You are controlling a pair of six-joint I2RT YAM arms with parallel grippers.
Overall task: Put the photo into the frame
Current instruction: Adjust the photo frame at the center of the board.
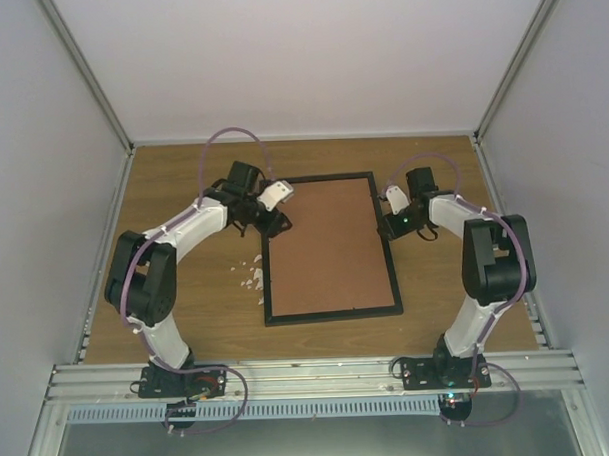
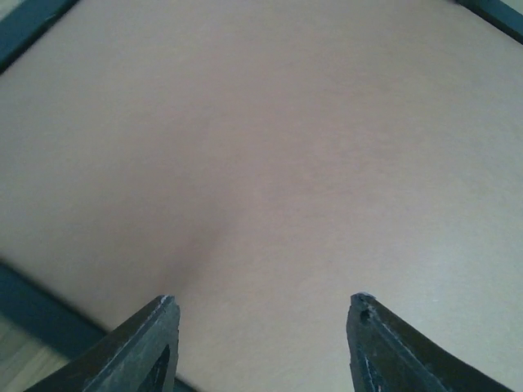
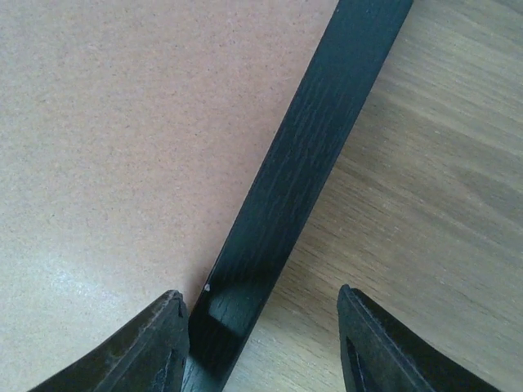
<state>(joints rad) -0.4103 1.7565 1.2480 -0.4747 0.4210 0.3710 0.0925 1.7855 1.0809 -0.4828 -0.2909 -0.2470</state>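
The thin black frame [image 1: 333,314] lies flat in the middle of the table, filled by a brown backing board [image 1: 330,247]. The photo is hidden. My left gripper [image 1: 272,225] hovers over the frame's upper left corner. In the left wrist view it [image 2: 265,300] stands open above the board [image 2: 270,147], nothing between its fingers, with the frame's bar [image 2: 33,314] at lower left. My right gripper [image 1: 388,225] is at the frame's upper right side. It [image 3: 260,294] is open, straddling the right bar [image 3: 310,155] beside the board [image 3: 122,139].
Small white scraps [image 1: 251,278] lie on the wooden table [image 1: 183,182] left of the frame. Grey enclosure walls close in on three sides, and an aluminium rail [image 1: 310,373] runs along the near edge by the arm bases.
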